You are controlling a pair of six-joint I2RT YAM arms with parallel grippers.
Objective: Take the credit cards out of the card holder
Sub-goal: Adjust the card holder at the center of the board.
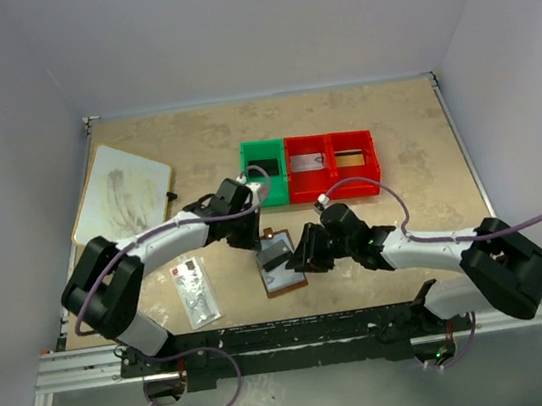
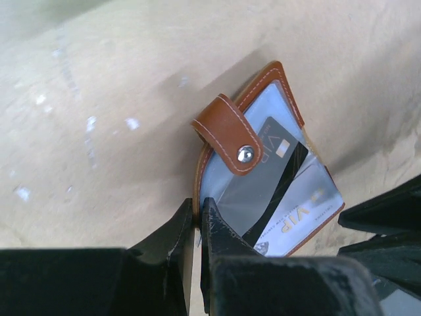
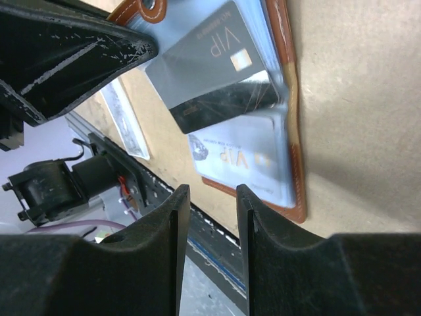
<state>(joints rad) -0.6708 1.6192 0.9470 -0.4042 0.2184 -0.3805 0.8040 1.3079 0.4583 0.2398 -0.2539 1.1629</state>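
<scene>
card holder point(image 2: 227, 135): brown stitched leather, open flat on tan table point(image 1: 414, 142) | thin grey card point(image 2: 279, 141) and pale card point(image 2: 299, 214): inside shiny clear pockets point(image 2: 273, 99) | left gripper point(image 2: 197, 205): pressed together, maybe pinching leather edge | right gripper point(image 3: 212, 194): spread, holding nothing

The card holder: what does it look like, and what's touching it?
The card holder looks like a brown leather wallet with pale stitching, a snap tab with a metal stud, and clear bluish pockets. It lies open on the tan table. Two credit cards marked VIP sit in its pockets, one dark grey, one pale. The left gripper is shut on its edge near the tab; the right gripper hovers open beside it.
</scene>
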